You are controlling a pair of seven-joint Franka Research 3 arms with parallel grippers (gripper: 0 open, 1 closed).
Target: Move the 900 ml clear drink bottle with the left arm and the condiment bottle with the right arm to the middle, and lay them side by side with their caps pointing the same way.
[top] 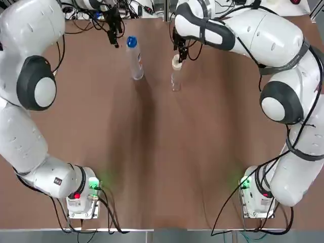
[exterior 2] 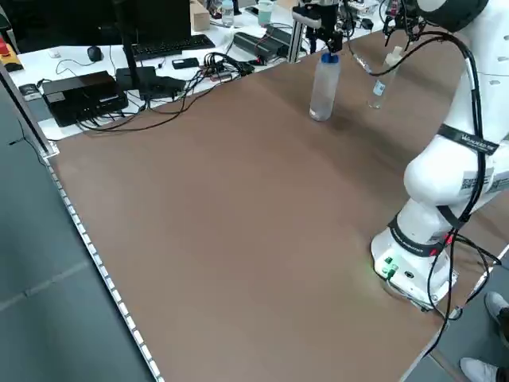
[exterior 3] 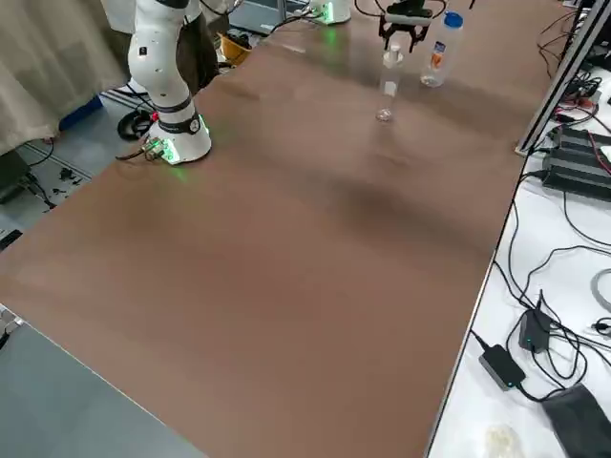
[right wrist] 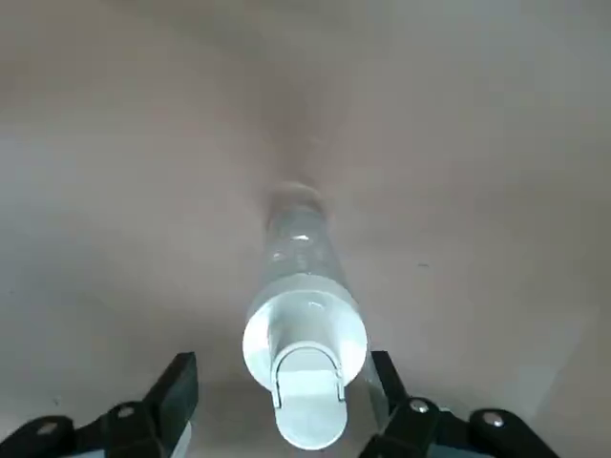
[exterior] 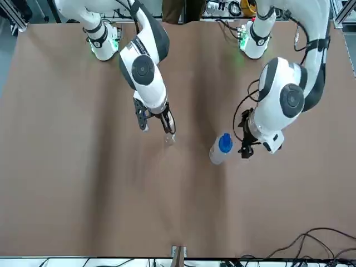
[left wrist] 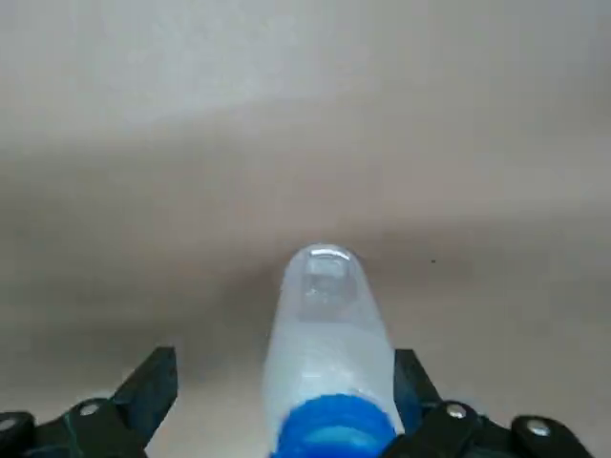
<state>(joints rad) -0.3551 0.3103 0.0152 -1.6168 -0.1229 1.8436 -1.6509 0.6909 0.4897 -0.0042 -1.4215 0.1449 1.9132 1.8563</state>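
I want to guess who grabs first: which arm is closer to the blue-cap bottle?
Left. The left gripper hangs right beside the blue-cap bottle; the right gripper is farther off, over the condiment bottle.

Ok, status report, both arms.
Left claw open beside drink bottle cap. Right claw open around condiment bottle cap. Both bottles upright, apart, not yet laid down. Nothing between them.

Overhead and front cameras share the tabletop (top: 162, 152) from opposite ends; side cameras cross it diagonally; wrist cameras sit close above drink bottle (left wrist: 325, 329), condiment bottle (right wrist: 300, 262).
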